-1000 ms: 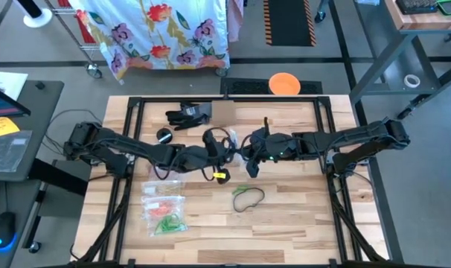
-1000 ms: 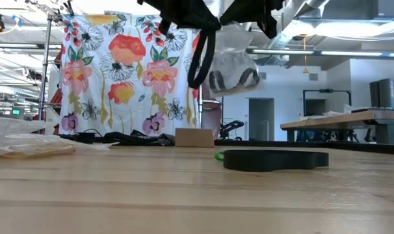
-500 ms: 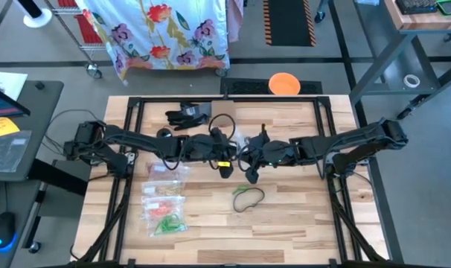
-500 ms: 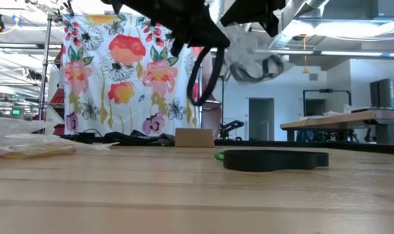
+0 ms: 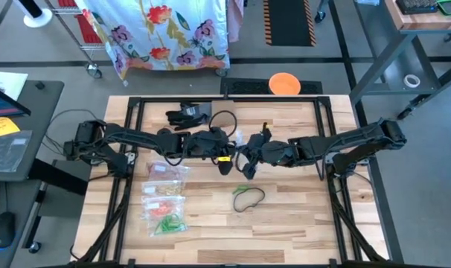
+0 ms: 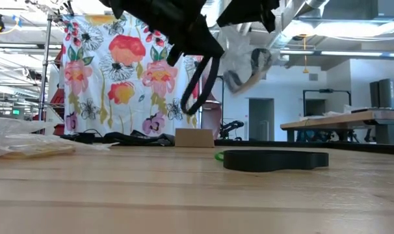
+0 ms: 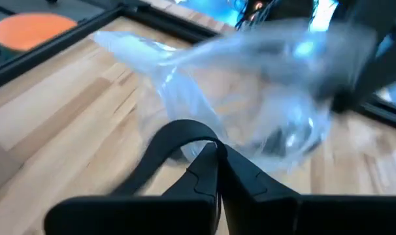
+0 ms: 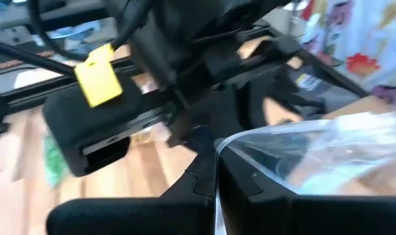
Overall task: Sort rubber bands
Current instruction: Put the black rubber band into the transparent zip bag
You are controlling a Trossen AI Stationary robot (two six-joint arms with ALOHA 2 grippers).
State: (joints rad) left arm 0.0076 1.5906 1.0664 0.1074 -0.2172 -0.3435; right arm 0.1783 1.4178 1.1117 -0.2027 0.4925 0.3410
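The clear plastic bag with dark rubber bands inside [image 6: 249,62] has swung to the right since a moment ago, and the two arms have stayed close together over the middle of the table.

At 9 o'clock on the light wooden table [image 5: 300,216] lie three flat clear zip bags [image 5: 164,197], one with orange bands and one with green bands [image 5: 168,223] inside.

The left gripper [image 5: 227,145] hangs above the table's middle. Its two dark fingers [image 7: 211,171] are pressed together on a dark rubber band, seen in the left wrist view. A small yellow tag [image 5: 223,158] hangs just under that arm.

Just right of it, the right gripper [image 5: 249,151] has its fingers together too, pinching one edge of the clear bag [image 8: 302,153]. The bag is up in the air between the two grippers.

At about 5 o'clock from the grippers, a loose pile of dark and green rubber bands [image 5: 248,198] rests on the wood.

At 12 o'clock, off the table's far edge, sits a round orange disc [image 5: 283,83].
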